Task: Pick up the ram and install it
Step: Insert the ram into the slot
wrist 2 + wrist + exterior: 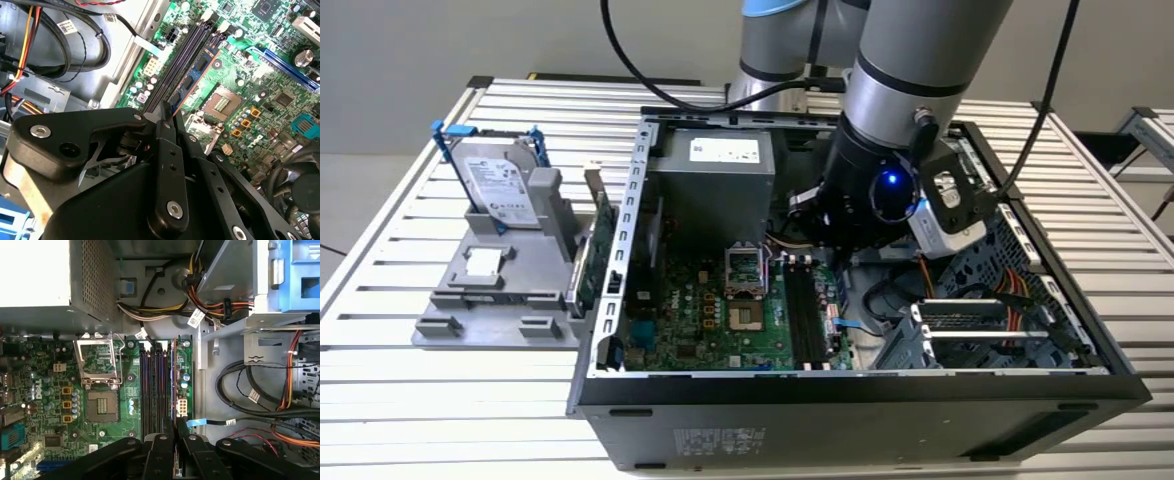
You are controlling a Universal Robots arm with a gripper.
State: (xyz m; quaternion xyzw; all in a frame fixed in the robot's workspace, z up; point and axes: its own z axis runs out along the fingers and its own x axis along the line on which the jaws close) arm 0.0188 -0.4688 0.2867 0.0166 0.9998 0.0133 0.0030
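No print can be made out on the hard drive [499, 178], the power supply [720, 152] label or the cable tags [196, 317]

The motherboard [50, 390] is green, speckled with tiny silver and orange parts; in the first wrist view its memory slots [152, 390] run as black stripes just at three o'clock of the silver processor socket [102, 385]. The gripper [165, 117] is matt black with silver screws. The computer case [854, 410] is black outside, grey metal within. The hard drive [500, 180] is silver with blue clips. Cables [285, 385] are yellow, orange, red and black.
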